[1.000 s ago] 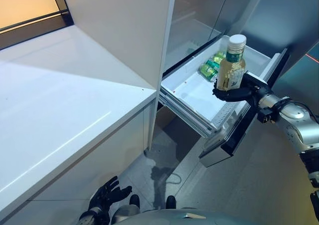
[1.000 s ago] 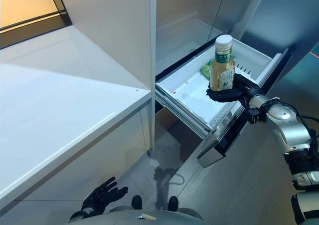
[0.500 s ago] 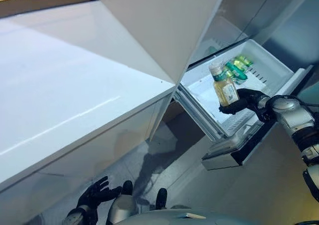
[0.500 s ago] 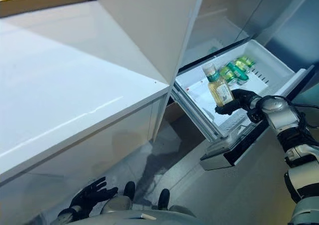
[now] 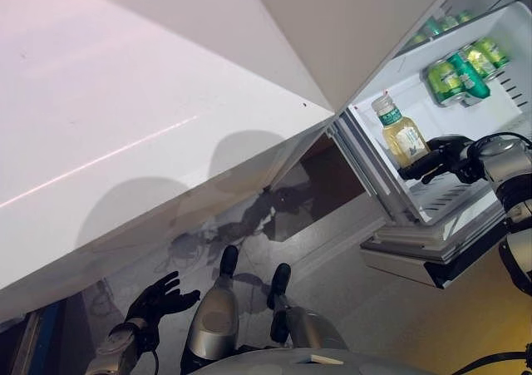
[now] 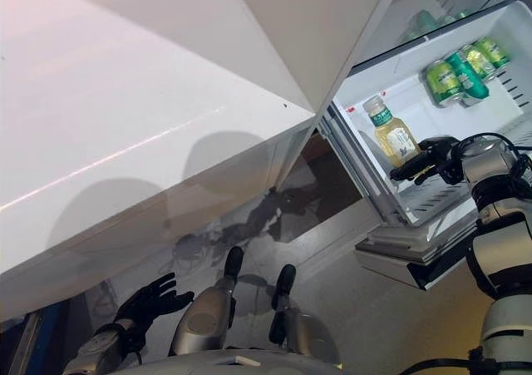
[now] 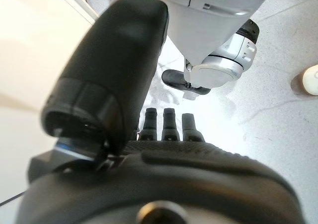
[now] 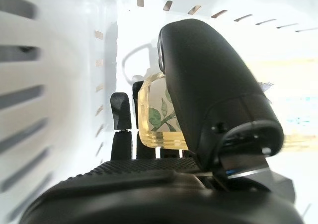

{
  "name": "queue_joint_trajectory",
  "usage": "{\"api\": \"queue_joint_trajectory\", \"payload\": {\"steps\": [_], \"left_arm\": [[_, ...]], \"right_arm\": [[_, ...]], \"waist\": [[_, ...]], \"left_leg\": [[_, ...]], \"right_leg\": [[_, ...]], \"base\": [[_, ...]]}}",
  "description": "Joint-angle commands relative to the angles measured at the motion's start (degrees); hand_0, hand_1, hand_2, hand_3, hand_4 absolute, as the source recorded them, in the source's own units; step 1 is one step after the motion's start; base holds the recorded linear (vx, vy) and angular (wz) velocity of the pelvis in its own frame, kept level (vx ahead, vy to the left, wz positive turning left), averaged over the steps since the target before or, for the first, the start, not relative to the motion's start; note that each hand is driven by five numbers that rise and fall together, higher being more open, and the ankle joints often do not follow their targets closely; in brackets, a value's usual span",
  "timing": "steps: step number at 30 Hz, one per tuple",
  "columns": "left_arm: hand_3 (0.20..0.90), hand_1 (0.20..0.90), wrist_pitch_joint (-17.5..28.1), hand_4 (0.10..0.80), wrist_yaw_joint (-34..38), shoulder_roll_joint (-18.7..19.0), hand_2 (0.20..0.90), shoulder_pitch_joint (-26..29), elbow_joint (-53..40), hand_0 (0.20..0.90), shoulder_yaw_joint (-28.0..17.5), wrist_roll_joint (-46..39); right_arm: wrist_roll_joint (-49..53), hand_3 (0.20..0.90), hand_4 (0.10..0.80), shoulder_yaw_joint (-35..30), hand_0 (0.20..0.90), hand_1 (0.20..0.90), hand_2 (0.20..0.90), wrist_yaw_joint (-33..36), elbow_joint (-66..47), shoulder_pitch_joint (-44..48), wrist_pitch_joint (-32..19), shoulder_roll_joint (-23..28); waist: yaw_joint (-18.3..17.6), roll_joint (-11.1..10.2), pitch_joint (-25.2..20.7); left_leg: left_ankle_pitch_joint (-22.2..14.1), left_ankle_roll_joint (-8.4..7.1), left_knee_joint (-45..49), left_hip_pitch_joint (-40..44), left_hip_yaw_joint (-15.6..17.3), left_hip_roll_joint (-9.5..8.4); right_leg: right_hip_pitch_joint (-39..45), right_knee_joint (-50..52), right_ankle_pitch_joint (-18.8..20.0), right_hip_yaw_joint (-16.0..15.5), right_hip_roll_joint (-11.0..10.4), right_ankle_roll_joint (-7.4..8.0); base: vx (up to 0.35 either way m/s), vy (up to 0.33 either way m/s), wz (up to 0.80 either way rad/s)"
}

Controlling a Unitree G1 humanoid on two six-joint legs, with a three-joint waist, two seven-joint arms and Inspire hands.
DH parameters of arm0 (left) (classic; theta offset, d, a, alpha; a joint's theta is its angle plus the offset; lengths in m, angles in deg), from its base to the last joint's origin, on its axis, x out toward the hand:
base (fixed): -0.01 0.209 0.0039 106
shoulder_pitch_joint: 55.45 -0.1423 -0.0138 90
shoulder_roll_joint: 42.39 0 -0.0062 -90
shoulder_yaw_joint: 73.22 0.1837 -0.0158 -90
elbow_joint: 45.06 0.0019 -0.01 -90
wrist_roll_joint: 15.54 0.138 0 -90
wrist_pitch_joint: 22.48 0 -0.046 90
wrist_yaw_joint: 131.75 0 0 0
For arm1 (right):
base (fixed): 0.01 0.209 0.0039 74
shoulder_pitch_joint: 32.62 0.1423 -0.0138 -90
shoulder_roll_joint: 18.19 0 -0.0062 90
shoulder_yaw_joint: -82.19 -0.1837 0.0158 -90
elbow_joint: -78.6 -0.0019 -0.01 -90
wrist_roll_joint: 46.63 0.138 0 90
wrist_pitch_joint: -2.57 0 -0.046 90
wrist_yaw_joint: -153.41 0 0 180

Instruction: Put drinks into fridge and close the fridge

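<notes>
Glossy white counter (image 5: pixel 125 101) is filling the upper left; at right, the right hand (image 5: pixel 440 157) is gripping an amber plastic bottle (image 5: pixel 401 134) inside the white ribbed fridge drawer (image 5: pixel 432 204), green cans (image 5: pixel 461 67) behind; left hand (image 5: pixel 154 296) is hanging spread at lower left.

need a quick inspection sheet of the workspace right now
surface: white counter, nothing on it
job's things: bottle of yellow drink, tilted, held over the open fridge drawer; green cans lying at the drawer's far end
clutter: nothing seen
robot hands: right hand shut on the bottle; left hand open, low by the floor, idle
cables: black ones along the right arm, at the left wrist and at the lower right
surroundings: white cabinet beside the drawer; grey floor
</notes>
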Motion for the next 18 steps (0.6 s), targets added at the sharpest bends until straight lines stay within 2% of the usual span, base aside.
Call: {"api": "queue_joint_trajectory", "payload": {"steps": [1, 9, 18], "left_arm": [[0.9, 0.9, 2.34, 0.8, -0.95, 3.39, 0.9, -2.88, -1.96, 0.9, 2.86, -2.54], [0.9, 0.9, 3.04, 0.8, -2.55, 3.65, 0.9, -2.71, -1.76, 0.9, 1.59, -4.18], [0.9, 0.9, 0.04, 0.8, 0.23, 3.96, 0.9, -2.57, -6.33, 0.9, 3.13, -3.3]], "right_arm": [[-2.2, 0.2, 0.1, 3.3, 0.3, 0.3, 0.3, 0.12, 2.27, 12.54, -0.81, 5.28], [-6.23, 0.2, 0.1, 3.84, 0.3, 0.3, 0.3, -0.61, 7.34, 15.16, 0.94, 4.07], [-9.47, 0.2, 0.1, 2.13, 0.3, 0.3, 0.3, -4.63, 10.17, 13.54, 3.51, 3.31]], "waist": [[1.72, 0.88, -1.67], [2.7, 2.69, 0.05], [3.86, 2.68, 0.27]], "left_leg": [[-3.5, -0.19, 0.13, -3.2, -3.82, -1.86], [-2.55, -0.57, -0.12, -5.87, -4.18, -2.38], [-2.28, -0.63, -0.04, -6.62, -4.87, -2.6]], "right_leg": [[-2.37, 1.24, 0.87, -1.64, 0.83, 2.9], [-5.08, 1.72, 0.64, -3.11, 0.35, 2.5], [-5.46, 2.15, 0.27, -4.33, 0.33, 2.27]], "base": [[-0.043, 0.027, 0.05], [-0.035, 0.026, 0.08], [0.011, -0.022, 0.09]]}}
